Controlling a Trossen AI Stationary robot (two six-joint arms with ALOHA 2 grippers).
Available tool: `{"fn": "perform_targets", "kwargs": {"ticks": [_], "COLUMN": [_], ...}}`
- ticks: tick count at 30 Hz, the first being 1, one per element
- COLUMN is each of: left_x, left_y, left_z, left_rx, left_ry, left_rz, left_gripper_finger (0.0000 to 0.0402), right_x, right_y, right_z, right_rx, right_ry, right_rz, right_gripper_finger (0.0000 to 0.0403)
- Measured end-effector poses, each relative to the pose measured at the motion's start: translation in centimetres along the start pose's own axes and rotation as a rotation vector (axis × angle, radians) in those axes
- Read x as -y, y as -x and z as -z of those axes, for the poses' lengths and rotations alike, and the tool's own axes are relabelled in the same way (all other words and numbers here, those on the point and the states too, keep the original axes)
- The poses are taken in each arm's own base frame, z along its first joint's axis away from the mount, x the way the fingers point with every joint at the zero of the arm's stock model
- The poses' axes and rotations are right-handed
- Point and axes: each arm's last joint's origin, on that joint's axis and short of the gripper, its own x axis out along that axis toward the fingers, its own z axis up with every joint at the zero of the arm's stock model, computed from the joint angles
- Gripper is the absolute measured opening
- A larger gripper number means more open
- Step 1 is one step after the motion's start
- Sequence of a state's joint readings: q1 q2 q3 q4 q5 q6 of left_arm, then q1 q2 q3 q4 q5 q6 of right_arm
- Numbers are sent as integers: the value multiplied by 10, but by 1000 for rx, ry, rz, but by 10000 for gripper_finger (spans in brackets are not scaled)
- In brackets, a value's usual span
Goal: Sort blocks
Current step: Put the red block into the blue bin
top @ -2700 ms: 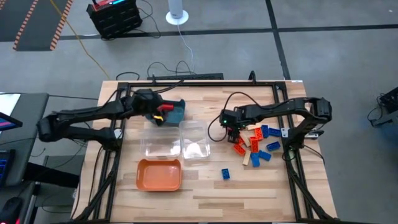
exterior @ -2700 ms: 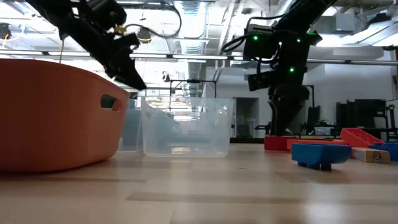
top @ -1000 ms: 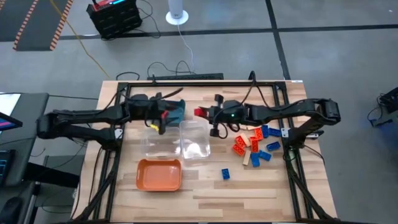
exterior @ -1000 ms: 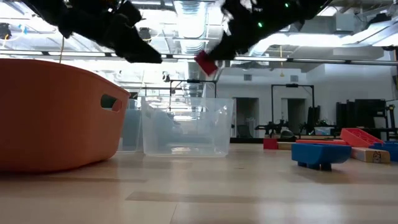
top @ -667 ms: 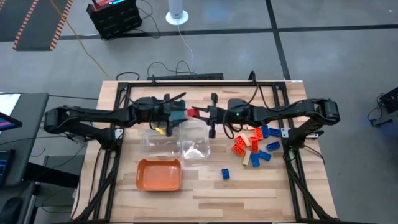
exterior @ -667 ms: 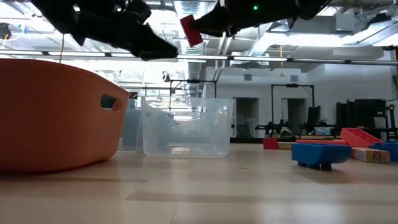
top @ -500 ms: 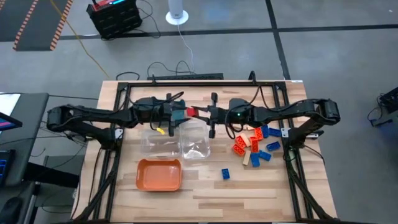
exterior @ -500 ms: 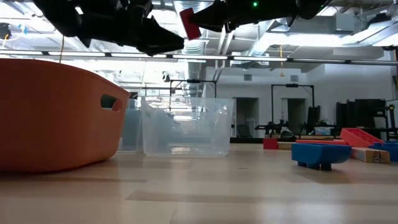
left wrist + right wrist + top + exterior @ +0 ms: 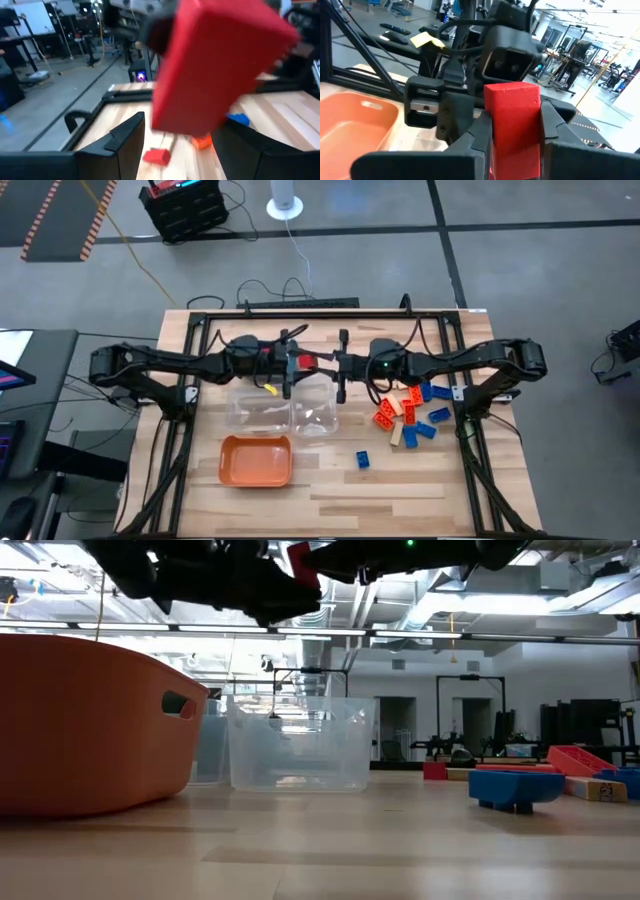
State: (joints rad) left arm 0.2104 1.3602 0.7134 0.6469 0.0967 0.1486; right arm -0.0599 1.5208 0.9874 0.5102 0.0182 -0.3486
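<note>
A red block [image 9: 306, 361] hung in the air above the far edge of the clear trays [image 9: 312, 416], pinched in the right gripper [image 9: 315, 362]. The left gripper [image 9: 291, 364] faced it from the other side, fingers spread around the block (contact unclear). The remaining blocks [image 9: 407, 416] lay on the tabletop [image 9: 400, 480] beside the trays.

A large red block [image 9: 215, 65] fills the left wrist view, held by a dark gripper behind it, above the left gripper [image 9: 192, 150] with its dark fingers [image 9: 125, 137] spread, while small red, orange and blue blocks [image 9: 200, 142] lie on the wooden table [image 9: 280, 120] beyond.
</note>
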Motion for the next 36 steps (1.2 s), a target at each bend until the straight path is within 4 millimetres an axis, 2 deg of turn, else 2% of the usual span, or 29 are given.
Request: {"fn": "perform_targets", "kwargs": {"ticks": [8, 12, 15, 20, 24, 26, 31, 36], "left_x": [3, 2, 3, 1, -7, -11, -22, -39], "left_y": [-2, -1, -1, -1, 11, 20, 41, 56], "left_z": [-5, -5, -4, -1, 2, 6, 22, 39], "left_rx": [23, 22, 16, -28, -162, -268, -550, -749], "left_ry": [-51, -51, -50, -41, -28, -22, -15, 14], "left_rz": [9, 5, 7, -19, -75, -97, -256, -397], "left_gripper_finger": [209, 162, 123, 123, 123, 123, 128, 131], "right_x": [0, 0, 0, 1, 9, 13, 23, 22], "right_y": [0, 0, 0, 11, 35, 48, 71, 76], "right_z": [0, 0, 2, 4, -9, -8, 15, 36], "right_rx": [-1, -5, -26, -154, -270, -364, -619, -719], "right_ry": [0, -22, -49, -21, -24, -46, -161, -222], "right_rz": [-2, -3, -8, -5, 31, 58, 91, 114], "right_gripper_finger": [69, 75, 97, 158, 200, 214, 224, 222]}}
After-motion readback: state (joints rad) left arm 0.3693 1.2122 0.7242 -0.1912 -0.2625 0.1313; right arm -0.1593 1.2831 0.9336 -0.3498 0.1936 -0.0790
